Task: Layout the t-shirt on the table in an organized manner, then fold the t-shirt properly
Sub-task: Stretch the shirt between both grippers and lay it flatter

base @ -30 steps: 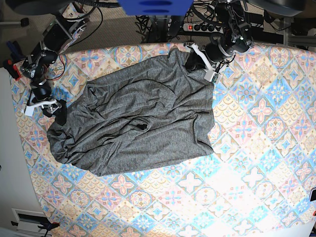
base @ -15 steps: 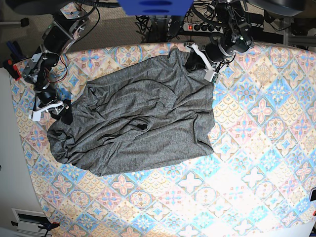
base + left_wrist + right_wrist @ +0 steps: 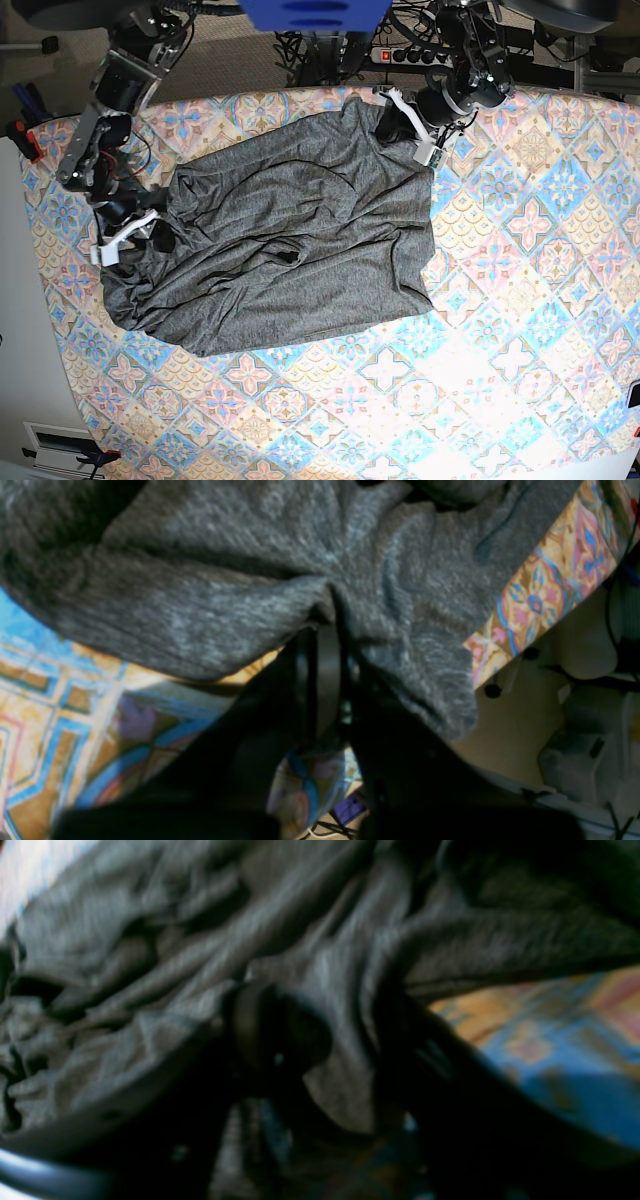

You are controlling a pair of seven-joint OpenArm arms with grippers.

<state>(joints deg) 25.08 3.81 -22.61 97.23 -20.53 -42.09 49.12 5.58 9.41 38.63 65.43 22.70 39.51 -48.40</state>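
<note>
Your left tool (image 3: 405, 128) is sitting clamped on a pinch of the t-shirt (image 3: 290, 235) at its far edge, near the back rim of the counter (image 3: 530, 260). Your right tool (image 3: 150, 232) is moving low over the shirt's near-left side with a fold of grey cloth lying between its parted jaws; whether it is gripping, you cannot tell. The shirt is lying rumpled across the counter's left half.
</note>
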